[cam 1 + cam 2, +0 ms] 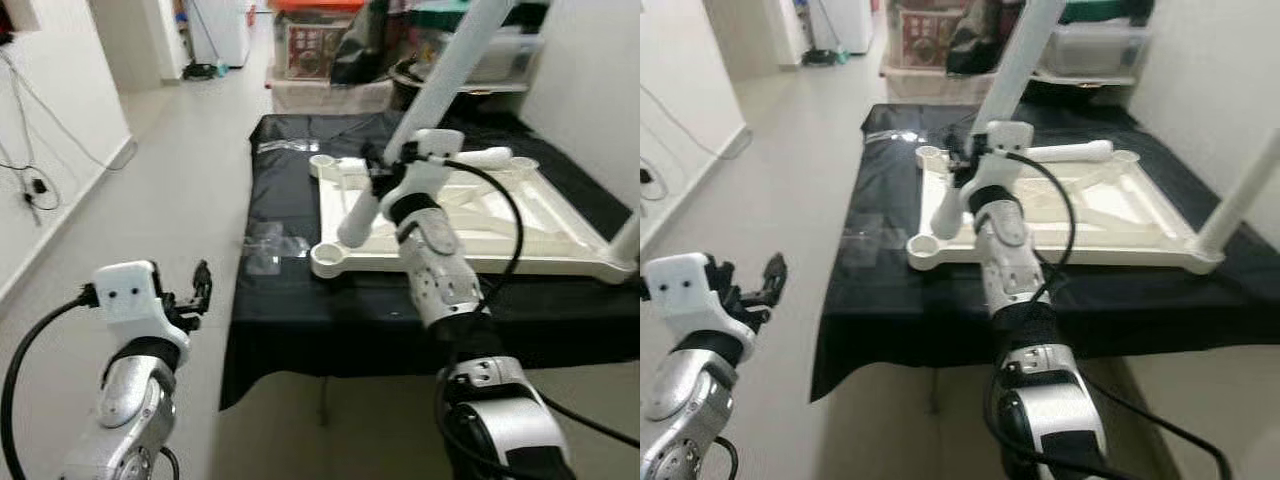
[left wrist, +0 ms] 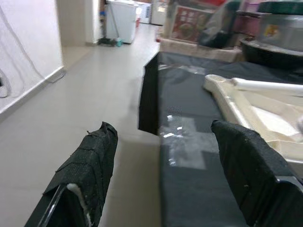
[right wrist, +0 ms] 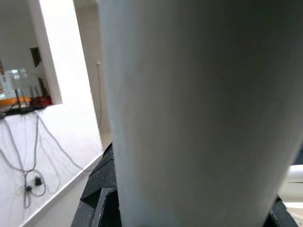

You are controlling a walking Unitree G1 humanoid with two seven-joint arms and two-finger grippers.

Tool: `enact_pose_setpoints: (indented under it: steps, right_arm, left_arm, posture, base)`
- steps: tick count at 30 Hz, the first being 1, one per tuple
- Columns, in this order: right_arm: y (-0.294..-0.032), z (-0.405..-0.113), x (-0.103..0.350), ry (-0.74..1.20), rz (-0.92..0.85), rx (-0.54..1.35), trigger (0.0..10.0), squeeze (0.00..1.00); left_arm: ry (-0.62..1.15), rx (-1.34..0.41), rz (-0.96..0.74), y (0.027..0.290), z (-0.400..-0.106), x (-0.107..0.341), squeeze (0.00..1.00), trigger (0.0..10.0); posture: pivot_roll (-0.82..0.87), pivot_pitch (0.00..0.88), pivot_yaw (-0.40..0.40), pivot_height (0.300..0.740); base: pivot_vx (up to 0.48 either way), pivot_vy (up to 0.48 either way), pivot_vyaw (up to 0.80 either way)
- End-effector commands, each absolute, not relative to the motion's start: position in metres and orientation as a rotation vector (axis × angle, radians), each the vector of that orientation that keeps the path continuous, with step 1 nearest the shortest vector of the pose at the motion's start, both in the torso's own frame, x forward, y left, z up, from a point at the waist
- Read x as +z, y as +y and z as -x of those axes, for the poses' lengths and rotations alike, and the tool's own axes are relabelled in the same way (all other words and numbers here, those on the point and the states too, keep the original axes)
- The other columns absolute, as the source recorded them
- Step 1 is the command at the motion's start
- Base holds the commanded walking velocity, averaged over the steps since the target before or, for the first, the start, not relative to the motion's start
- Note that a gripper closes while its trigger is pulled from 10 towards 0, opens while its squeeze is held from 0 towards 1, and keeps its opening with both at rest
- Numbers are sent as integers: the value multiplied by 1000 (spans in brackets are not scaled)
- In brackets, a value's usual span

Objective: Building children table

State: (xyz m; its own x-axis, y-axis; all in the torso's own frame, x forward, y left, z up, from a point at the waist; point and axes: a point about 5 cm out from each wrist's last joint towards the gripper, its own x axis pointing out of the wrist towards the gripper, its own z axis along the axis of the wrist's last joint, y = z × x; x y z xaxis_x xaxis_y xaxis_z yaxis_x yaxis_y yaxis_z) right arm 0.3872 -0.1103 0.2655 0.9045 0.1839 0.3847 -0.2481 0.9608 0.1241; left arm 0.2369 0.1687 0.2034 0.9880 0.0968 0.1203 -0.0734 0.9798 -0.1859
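A white children's table top point(image 1: 560, 262) lies upside down on a black-covered table point(image 1: 300, 310). My right gripper point(image 1: 383, 178) is shut on a long white leg point(image 1: 440, 80), which leans up to the right. The leg's lower end hangs just behind the top's near-left corner socket point(image 1: 330, 258). The same leg point(image 3: 189, 113) stands very close in the right wrist view. A second leg point(image 1: 628, 235) stands upright in the near-right corner. A third leg point(image 1: 485, 157) lies across the far side of the top. My left gripper point(image 1: 200, 290) hangs open over the floor, left of the table, its fingers point(image 2: 90, 161) holding nothing.
Clear plastic wrap point(image 1: 270, 245) lies on the black cloth left of the table top. Boxes and bins point(image 1: 320, 45) crowd the space behind the table. A white wall with hanging cables point(image 1: 30, 185) runs along the left, with open floor point(image 1: 180, 180) between it and the table.
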Motion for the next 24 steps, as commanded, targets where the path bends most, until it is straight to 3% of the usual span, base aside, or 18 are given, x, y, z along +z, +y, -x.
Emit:
enact_pose_setpoints:
  steps: [1,13,24]
  right_arm:
    - [-111,-386,269,-394,-186,227,10000,0]
    - [-109,-386,271,-400,-185,234,10000,0]
    - [-108,-386,273,-404,-186,237,10000,0]
  left_arm:
    - [-139,83,164,169,-238,206,0,10000]
    - [-142,91,165,169,-238,206,0,10000]
    - [-138,117,178,173,-240,206,0,10000]
  posture:
    - [20,97,-29,740]
    - [18,92,-29,740]
    - [19,87,-32,740]
  base:
    - [337,0,0]
    - [345,0,0]
    - [0,0,0]
